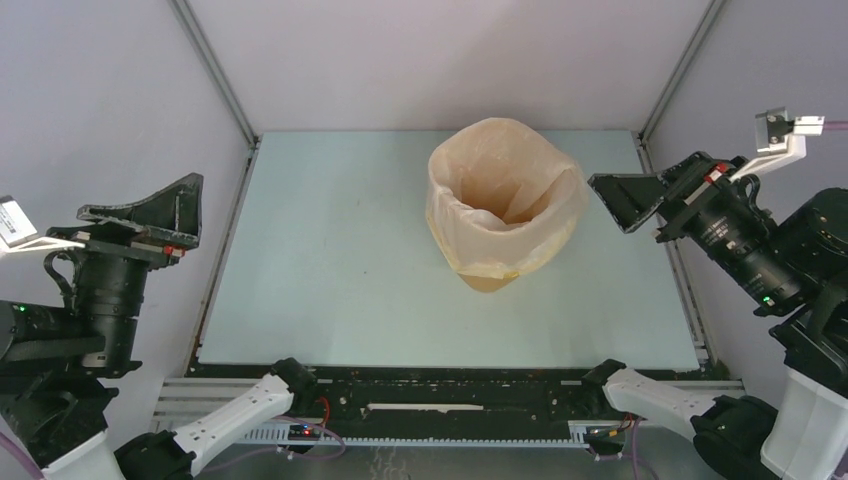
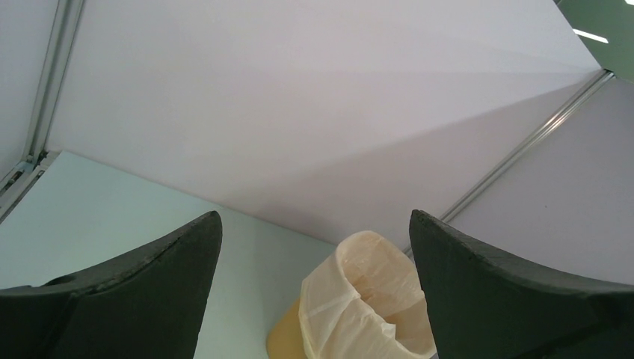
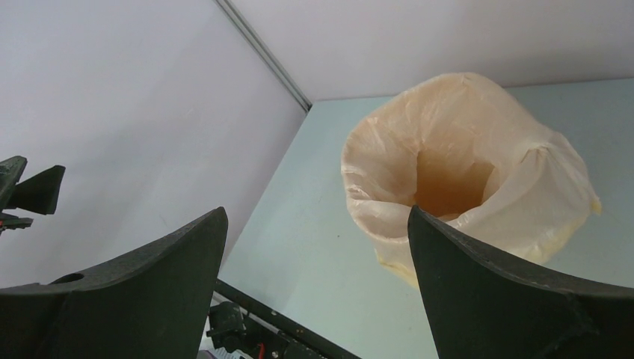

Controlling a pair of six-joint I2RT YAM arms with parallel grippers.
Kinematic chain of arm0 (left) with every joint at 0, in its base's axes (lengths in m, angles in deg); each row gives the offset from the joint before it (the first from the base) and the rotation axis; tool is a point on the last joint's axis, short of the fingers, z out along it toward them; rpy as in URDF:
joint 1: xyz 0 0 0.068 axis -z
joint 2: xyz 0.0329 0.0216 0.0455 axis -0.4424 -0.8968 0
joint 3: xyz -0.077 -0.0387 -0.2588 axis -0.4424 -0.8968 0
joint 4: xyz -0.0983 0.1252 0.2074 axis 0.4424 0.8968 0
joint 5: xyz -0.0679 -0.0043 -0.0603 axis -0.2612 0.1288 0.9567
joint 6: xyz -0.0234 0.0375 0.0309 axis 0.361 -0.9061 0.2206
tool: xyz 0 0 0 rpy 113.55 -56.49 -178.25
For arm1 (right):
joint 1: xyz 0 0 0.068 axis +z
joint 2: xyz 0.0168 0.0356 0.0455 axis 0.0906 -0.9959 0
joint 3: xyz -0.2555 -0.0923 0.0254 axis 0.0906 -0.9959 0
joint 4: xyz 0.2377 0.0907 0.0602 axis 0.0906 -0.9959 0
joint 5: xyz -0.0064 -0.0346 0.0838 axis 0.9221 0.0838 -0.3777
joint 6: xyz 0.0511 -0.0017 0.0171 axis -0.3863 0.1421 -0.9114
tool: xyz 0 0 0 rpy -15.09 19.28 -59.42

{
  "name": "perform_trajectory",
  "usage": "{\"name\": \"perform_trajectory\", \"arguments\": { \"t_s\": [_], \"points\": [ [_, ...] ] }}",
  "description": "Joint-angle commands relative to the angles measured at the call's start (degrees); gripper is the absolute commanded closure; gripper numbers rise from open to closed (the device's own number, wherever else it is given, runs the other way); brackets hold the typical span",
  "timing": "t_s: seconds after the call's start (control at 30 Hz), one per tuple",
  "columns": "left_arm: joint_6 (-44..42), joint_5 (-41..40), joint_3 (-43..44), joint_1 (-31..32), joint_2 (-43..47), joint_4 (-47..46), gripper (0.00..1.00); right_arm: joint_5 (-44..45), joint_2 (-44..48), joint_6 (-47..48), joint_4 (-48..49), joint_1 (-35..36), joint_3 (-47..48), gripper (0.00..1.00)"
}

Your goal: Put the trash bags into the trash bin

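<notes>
Pale green table (image 1: 330,280); right of centre, upright orange-tan trash bin (image 1: 488,282), translucent trash bag (image 1: 450,220) lining it

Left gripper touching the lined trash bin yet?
Apart. The top external view shows the left gripper out past the left edge of the table, with a wide stretch of its surface between the gripper and the trash bin.

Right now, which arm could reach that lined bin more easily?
Probably the right: its open right gripper hangs close beside the trash bin, while the left gripper is much farther off.
</notes>
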Motion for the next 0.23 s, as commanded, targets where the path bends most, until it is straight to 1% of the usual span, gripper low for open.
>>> {"name": "perform_trajectory", "arguments": {
  "t_s": [0.0,0.13,0.2],
  "points": [
    [0.6,-2.1,0.4,-0.1,0.3,1.3,0.0,-0.6,-1.6,-1.2,0.5,0.1,0.4,0.0],
    [0.9,-2.2,0.0,-0.1,0.3,1.5,0.0,1.4,-1.5,-0.9,-0.3,0.1,-0.8,0.0],
    [0.9,-2.2,-0.1,-0.1,0.3,1.5,0.0,-0.8,-0.6,0.3,1.6,0.1,-2.5,0.0]
  ]
}}
